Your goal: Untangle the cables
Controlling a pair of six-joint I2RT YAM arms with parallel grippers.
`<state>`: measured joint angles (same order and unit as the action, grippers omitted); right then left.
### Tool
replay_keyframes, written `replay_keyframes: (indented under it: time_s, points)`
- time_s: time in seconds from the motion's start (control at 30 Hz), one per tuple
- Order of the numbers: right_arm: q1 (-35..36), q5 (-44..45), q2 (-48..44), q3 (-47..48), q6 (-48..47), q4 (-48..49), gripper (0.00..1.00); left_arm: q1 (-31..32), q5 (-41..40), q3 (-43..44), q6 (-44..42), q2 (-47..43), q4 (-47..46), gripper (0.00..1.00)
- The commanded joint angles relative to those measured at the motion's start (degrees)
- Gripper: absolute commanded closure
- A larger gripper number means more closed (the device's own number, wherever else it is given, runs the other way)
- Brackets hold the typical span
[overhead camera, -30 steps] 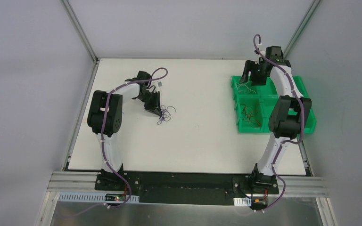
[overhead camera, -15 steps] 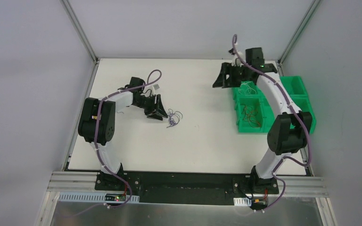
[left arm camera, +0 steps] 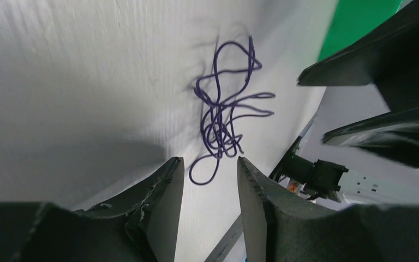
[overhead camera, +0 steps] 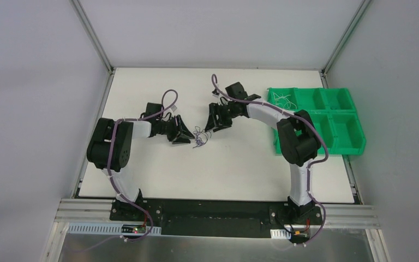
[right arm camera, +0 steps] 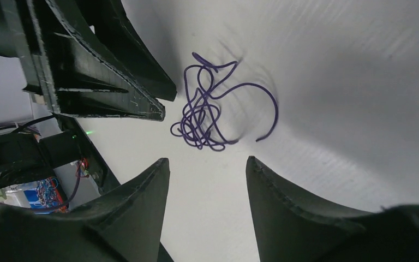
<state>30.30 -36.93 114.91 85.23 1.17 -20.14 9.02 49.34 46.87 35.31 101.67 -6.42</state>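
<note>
Top external view: a small tangle of thin purple wire [overhead camera: 200, 136] lies on the white table [overhead camera: 240, 164] at centre frame, between the left gripper [overhead camera: 187, 137] and the right gripper [overhead camera: 209, 127]. Both stand just beside it, jaws parted, holding nothing.

A cable bundle [overhead camera: 199, 137] is found lying on the worktop [overhead camera: 240, 164], left of its middle. The left tool [overhead camera: 184, 134] is placed just left of it, and the right tool [overhead camera: 211, 124] just behind it to the right. A bin [overhead camera: 345, 126] is set at the right edge, with wires [overhead camera: 281, 100] lying in its far-left compartment.
</note>
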Motion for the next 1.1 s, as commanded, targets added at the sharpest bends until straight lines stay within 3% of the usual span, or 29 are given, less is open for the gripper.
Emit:
replay_keyframes:
  time_s: [0.0, 0.4, 0.53, 0.7, 0.77, 0.87, 0.9, 1.0, 1.07]
  points:
    - [1.9, 1.9, 2.5, 2.5, 6.3, 7.2, 0.45, 0.1, -1.4, 1.8, 7.9, 3.7, -10.6, 0.6]
    - [3.8, 1.7, 6.5, -0.7, 7.3, 9.7, 0.62, 2.2, -1.0, 4.6, 11.6, 11.7, -15.1, 0.69]
    - [3.6, -1.0, 6.3, -1.4, 8.0, 10.1, 0.63, 2.4, -1.2, 4.0, 11.0, 11.9, -13.8, 0.73]
    - [2.9, -1.6, 5.2, -2.4, 7.7, 10.2, 0.71, 2.7, -1.9, 2.1, 8.9, 10.4, -13.0, 0.86]
    - [2.9, -0.9, 5.4, -2.7, 7.7, 10.4, 0.79, 3.5, -1.1, 2.5, 8.4, 10.4, -13.0, 0.84]
    - [3.1, 0.2, 5.5, -2.8, 7.7, 10.4, 0.86, 5.2, -0.7, 3.5, 8.0, 10.7, -13.0, 0.71]
    - [3.2, 0.8, 5.3, -2.9, 7.5, 10.4, 0.87, 5.9, -0.6, 3.9, 7.9, 10.8, -13.0, 0.7]
    - [3.3, 3.4, 4.6, -3.1, 5.8, 9.2, 0.95, 7.0, 0.1, 4.6, 7.5, 9.5, -12.3, 1.0]
    - [3.2, 7.6, 3.6, -3.3, 3.5, 7.3, 1.0, 6.7, 0.1, 4.8, 5.8, 6.5, -10.1, 1.0]
